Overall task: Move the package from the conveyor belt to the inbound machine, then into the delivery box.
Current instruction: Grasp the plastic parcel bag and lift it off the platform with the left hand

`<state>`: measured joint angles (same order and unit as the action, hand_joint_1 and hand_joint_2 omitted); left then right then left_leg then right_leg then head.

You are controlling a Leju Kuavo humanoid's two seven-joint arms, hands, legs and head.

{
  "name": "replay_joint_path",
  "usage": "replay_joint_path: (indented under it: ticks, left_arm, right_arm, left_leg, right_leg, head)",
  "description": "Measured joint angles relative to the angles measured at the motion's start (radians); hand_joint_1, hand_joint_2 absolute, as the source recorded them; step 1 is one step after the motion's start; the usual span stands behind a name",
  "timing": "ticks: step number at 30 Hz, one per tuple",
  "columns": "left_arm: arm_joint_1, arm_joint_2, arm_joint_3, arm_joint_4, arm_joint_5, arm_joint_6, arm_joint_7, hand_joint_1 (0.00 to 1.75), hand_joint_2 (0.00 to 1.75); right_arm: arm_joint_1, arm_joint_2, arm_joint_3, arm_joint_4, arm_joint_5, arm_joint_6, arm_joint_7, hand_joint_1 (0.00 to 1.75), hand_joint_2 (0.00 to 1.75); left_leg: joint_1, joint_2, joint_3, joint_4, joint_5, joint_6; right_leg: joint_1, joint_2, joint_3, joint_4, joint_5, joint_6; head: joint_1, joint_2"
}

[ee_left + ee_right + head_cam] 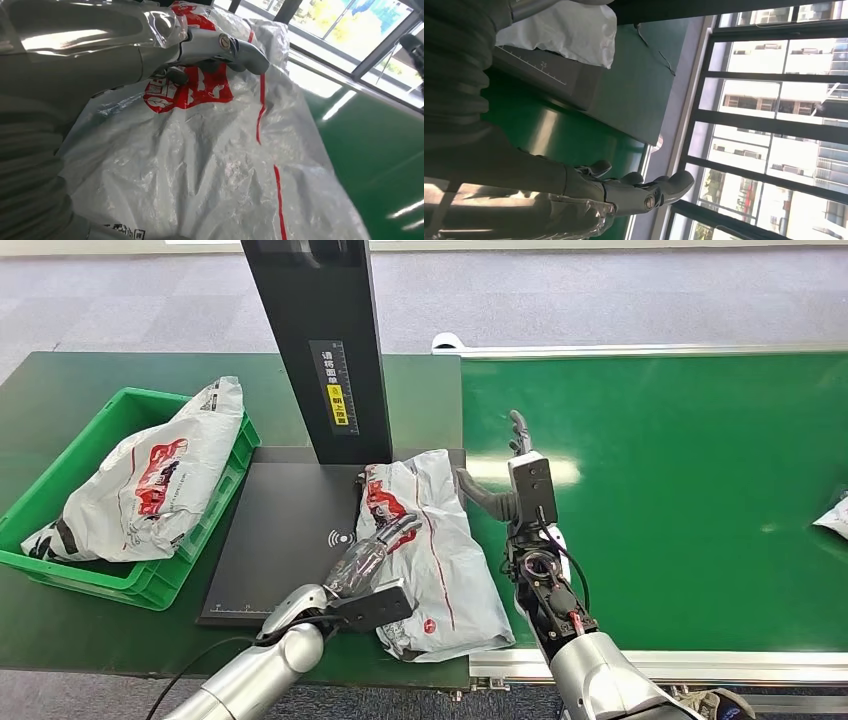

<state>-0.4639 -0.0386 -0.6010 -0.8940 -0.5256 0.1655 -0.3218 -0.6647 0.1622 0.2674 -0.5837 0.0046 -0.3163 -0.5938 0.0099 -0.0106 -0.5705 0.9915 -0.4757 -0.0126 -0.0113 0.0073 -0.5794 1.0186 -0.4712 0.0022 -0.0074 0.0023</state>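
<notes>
A white plastic package (440, 560) with red print lies on the right edge of the black inbound machine platform (280, 530), its lower end hanging over towards the conveyor belt (680, 490). My left hand (375, 555) rests on top of the package, fingers lying along it. In the left wrist view the left hand (200, 50) touches the package (200, 165) at its red print, with no fold caught between thumb and fingers. My right hand (515, 480) hovers just right of the package over the belt, fingers stretched out and holding nothing. The right wrist view shows the right hand (624, 192) spread, the package (559, 30) behind it.
A green crate (150, 590) stands left of the platform with another white package (150, 475) in it. The machine's black post (320, 340) rises behind the platform. A further package (833, 515) lies at the belt's far right edge.
</notes>
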Motion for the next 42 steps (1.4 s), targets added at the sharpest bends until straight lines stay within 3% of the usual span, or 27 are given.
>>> replay_joint_path:
  ticks: [3, 7, 12, 24, 35, 39, 42]
  left_arm:
    - [-0.032, -0.011, -0.013, 0.057, -0.083, 0.003, 0.070, 0.00, 1.75]
    - [-0.092, -0.034, -0.027, 0.145, -0.177, -0.016, 0.136, 1.72, 1.75]
    - [-0.115, -0.047, -0.018, 0.204, -0.176, -0.014, 0.115, 1.75, 1.75]
    - [-0.103, -0.046, 0.083, 0.201, -0.024, 0.030, -0.030, 1.75, 1.75]
    - [-0.019, -0.043, 0.198, 0.027, 0.197, 0.317, -0.319, 1.75, 1.75]
    - [0.012, -0.040, 0.234, -0.098, 0.244, 0.468, -0.368, 1.75, 1.75]
    - [0.044, -0.039, 0.278, -0.245, 0.202, 0.520, -0.375, 1.75, 1.75]
  right_arm:
    - [-0.002, 0.000, 0.007, 0.001, -0.017, 0.042, 0.035, 0.00, 1.75]
    - [-0.008, 0.001, 0.033, 0.013, -0.014, 0.126, 0.087, 0.00, 1.75]
    - [-0.011, 0.005, 0.078, 0.038, 0.015, 0.150, 0.094, 0.00, 1.75]
    - [-0.011, -0.004, 0.113, 0.062, 0.017, 0.156, 0.098, 0.00, 1.75]
    - [-0.007, -0.015, 0.115, 0.064, -0.002, 0.153, 0.093, 0.00, 1.75]
    - [-0.006, -0.017, 0.115, 0.067, -0.003, 0.151, 0.086, 0.00, 1.75]
    - [-0.005, -0.019, 0.116, 0.069, -0.005, 0.148, 0.084, 0.00, 1.75]
  left_leg:
    - [0.000, 0.000, 0.000, 0.000, 0.000, 0.000]
    - [0.000, -0.001, 0.005, -0.001, 0.000, 0.000]
    - [0.000, -0.001, 0.009, -0.001, 0.001, 0.001]
    - [0.000, 0.000, 0.006, -0.001, 0.003, 0.001]
    - [0.000, 0.000, -0.001, 0.000, 0.003, 0.001]
    - [0.000, 0.000, -0.002, 0.000, 0.003, 0.001]
    - [0.000, 0.000, -0.002, -0.001, 0.003, 0.001]
  right_leg:
    - [0.000, 0.000, 0.001, 0.000, 0.000, 0.000]
    - [0.000, -0.002, 0.007, -0.001, 0.000, 0.000]
    - [0.000, -0.002, 0.012, -0.001, 0.001, 0.000]
    - [0.000, -0.001, 0.006, 0.000, 0.003, 0.000]
    - [0.000, -0.001, -0.001, 0.000, 0.003, 0.000]
    - [0.000, -0.001, -0.002, 0.000, 0.003, 0.000]
    - [0.000, -0.001, -0.002, 0.000, 0.003, 0.000]
  head:
    - [0.000, 0.000]
    - [0.000, 0.000]
    - [0.000, 0.000]
    - [0.000, 0.000]
    - [0.000, 0.000]
    - [0.000, 0.000]
    - [0.000, 0.000]
